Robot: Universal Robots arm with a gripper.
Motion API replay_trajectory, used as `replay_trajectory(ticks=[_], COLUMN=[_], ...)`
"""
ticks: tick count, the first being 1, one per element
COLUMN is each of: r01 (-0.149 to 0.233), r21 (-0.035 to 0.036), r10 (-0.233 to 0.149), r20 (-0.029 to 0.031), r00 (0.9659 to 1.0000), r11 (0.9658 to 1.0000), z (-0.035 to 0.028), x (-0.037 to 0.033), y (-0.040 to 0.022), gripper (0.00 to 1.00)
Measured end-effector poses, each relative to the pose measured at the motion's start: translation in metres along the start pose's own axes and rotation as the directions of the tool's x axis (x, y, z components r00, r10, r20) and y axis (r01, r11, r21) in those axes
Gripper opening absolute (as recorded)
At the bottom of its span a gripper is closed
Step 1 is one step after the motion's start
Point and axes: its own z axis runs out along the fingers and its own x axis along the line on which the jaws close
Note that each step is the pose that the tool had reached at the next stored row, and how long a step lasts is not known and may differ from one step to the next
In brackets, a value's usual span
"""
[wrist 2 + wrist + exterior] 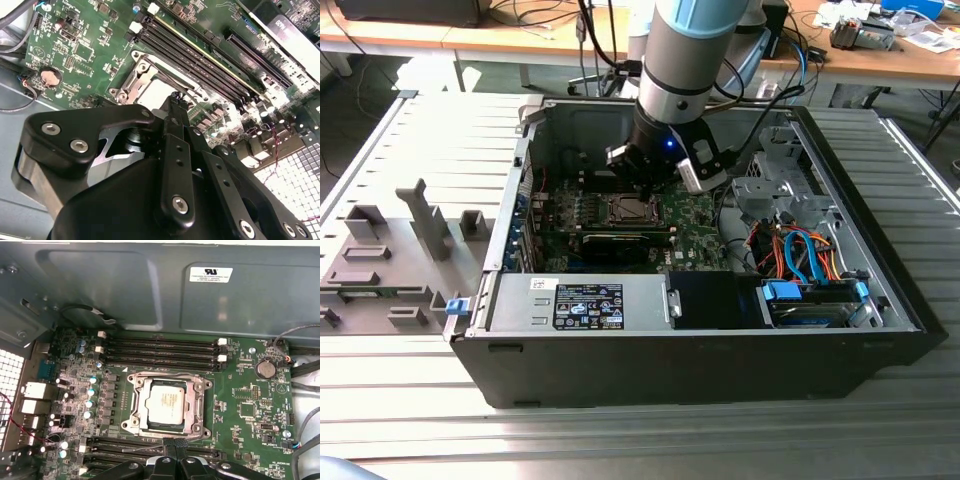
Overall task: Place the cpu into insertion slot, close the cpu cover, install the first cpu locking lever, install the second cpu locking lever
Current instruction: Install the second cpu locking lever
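Observation:
The cpu [167,402], a dull silver square, lies in the insertion slot [131,426] on the green board. The cpu cover [141,407], a silver frame, lies flat around it. My gripper [170,444] is shut with nothing between its fingers, and its tip hovers at the socket's edge beside the long black slots. In the second wrist view the gripper [175,96] tapers to a point just past the cpu [157,92] and the cpu cover [142,75]. A thin dark wire lever [172,79] runs along that edge. In the exterior view the gripper [642,186] hangs over the insertion slot [630,209].
Long black memory slots [160,347] flank the socket on two sides. A coin battery [265,369] sits on the board. The case wall [150,285] rises behind. Cables [800,250] and a drive cage [770,185] fill the exterior view's right. A grey fixture [380,260] stands outside the case.

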Motion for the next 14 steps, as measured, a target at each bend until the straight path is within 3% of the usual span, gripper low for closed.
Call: replay_trajectory(ticks=[14], r01=[0.000], r21=[0.0000], r10=[0.000], r20=[0.0000], r00=[1.0000], r11=[1.0000], z=[0.0015], x=[0.0033], y=[0.0000], gripper=[0.11])
